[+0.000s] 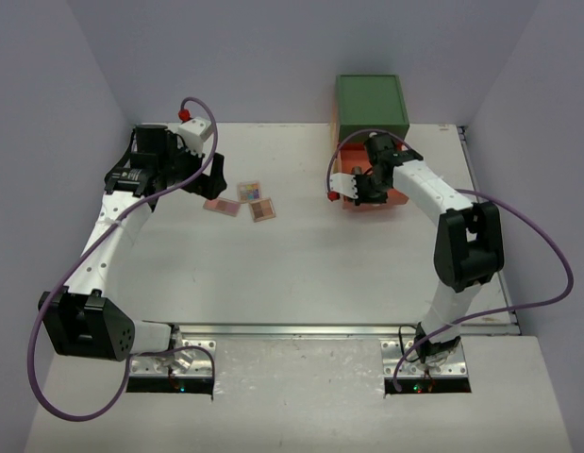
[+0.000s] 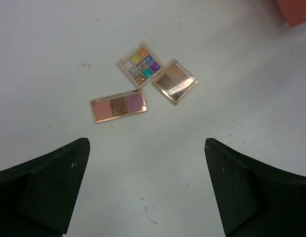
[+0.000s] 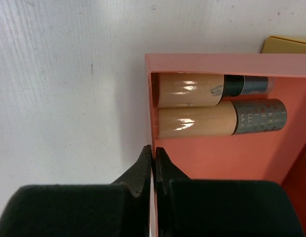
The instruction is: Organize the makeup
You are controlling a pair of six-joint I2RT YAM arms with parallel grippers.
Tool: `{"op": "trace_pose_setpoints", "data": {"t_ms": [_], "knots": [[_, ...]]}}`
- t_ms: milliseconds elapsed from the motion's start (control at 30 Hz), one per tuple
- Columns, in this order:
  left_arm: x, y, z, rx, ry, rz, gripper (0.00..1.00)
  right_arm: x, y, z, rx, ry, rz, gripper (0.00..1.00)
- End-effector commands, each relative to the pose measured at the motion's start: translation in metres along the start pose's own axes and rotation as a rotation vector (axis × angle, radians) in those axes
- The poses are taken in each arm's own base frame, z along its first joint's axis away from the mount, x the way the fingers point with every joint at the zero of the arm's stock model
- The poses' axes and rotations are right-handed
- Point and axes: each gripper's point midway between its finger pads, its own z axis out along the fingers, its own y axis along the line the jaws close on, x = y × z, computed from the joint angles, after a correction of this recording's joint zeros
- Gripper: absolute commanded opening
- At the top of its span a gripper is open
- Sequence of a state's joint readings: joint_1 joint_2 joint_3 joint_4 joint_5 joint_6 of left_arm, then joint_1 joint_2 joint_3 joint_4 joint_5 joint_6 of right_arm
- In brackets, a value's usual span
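Left gripper [image 2: 147, 143] - fingers apart - above three palettes [image 2: 119, 107]. Right gripper [image 3: 153, 153] fingers together at orange drawer [image 3: 217, 158] wall; two bottles [image 3: 197, 121] inside.

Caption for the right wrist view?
Shut fingers at the coral drawer's wall; two tan bottles lie side by side inside.
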State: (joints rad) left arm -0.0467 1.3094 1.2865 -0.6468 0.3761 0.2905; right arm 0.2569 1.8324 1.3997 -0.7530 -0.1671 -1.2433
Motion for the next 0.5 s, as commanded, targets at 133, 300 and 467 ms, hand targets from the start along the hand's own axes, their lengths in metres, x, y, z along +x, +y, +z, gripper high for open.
{"op": "trace_pose_setpoints", "data": {"t_ms": [133,300,467], "knots": [[-0.025,0.004,-0.006,-0.023,-0.073,0.042,1.00,-0.010,-0.083,-0.040,0.272,0.006,-0.133,0.02],[-0.025,0.004,-0.005,-0.022,-0.072,0.041,1.00,-0.018,-0.090,-0.051,0.304,-0.022,-0.139,0.04],[-0.023,0.004,-0.003,-0.022,-0.069,0.039,1.00,-0.016,-0.102,-0.053,0.341,0.000,-0.159,0.05]]}}
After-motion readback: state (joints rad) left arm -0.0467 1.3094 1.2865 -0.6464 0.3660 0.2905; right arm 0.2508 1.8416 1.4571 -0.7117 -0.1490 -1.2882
